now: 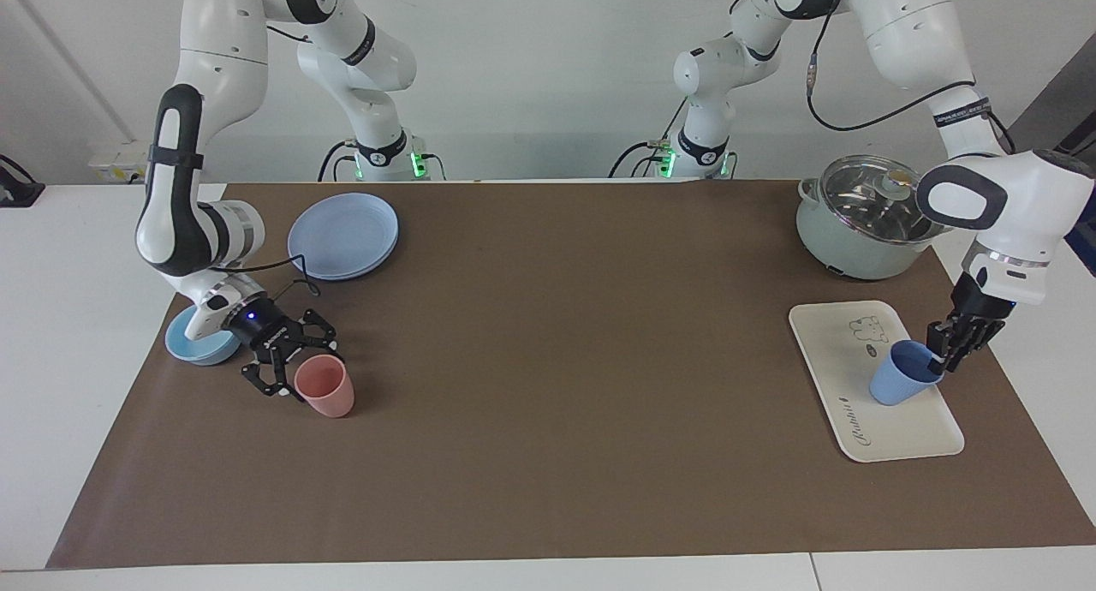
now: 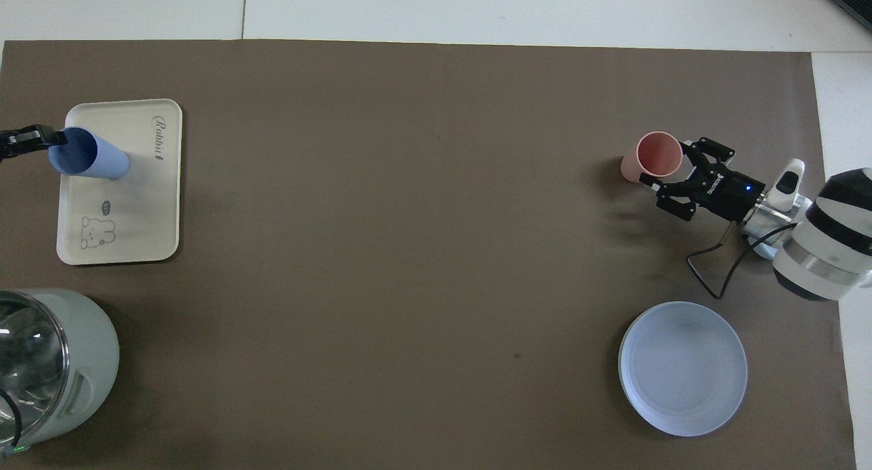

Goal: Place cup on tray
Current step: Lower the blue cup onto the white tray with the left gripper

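Now cup (image 1: 903, 383) stands on tray (image 1: 843, 364), left fingers (image 1: 940, 352) letting go of rim

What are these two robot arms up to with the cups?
The left pincer is letting go of the rim of a periwinkle-blue cup, which is standing on the cream rabbit-print tray; it looks set down flat. The right pincer, fingers spread, sits right beside a pink cup standing on the brown mat. A light-blue bowl, a blue plate and a lidded pot sit untouched.
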You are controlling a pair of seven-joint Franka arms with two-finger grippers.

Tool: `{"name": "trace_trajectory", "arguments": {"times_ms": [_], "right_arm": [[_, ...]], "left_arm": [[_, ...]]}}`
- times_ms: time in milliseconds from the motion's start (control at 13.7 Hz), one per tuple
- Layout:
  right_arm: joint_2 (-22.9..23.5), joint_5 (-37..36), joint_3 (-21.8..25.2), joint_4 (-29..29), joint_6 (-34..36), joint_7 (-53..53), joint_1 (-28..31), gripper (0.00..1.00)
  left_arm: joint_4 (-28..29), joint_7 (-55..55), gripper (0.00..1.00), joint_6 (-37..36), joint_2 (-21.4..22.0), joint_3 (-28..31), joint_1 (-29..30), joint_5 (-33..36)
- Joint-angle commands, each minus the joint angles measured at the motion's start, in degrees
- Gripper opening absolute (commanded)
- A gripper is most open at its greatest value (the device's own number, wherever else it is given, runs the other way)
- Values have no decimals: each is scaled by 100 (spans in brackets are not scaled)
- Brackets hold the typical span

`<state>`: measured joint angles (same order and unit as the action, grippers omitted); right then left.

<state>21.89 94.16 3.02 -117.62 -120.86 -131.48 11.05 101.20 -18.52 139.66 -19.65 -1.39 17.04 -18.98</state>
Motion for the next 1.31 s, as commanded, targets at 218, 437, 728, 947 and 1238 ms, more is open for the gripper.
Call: {"name": "trace_trajectory", "arguments": {"times_ms": [218,437,728,947,1238], "right_arm": [[-510,-317,6,-7,89,252,28,100],[-1124,-1677,32,2,-51,1830,72,100],[-1793,-3400,32,72,-60,3766,55,100],[-2346,-5173,23,108,-78,5311,-225,100],[-2839,-7197,-47,108,-61,7754,-875,100]], "left_arm": [[-1020,58,64,-2104,294,-2,54,262],[-1890,207,64,-3494,409,-72,-173,1202],[-2236,428,64,-4743,654,-19,-1077,2097],[-2227,778,64,-5194,1014,-80,-1624,2452],[-1736,850,100,-5476,1472,-151,-1633,2399]]}}
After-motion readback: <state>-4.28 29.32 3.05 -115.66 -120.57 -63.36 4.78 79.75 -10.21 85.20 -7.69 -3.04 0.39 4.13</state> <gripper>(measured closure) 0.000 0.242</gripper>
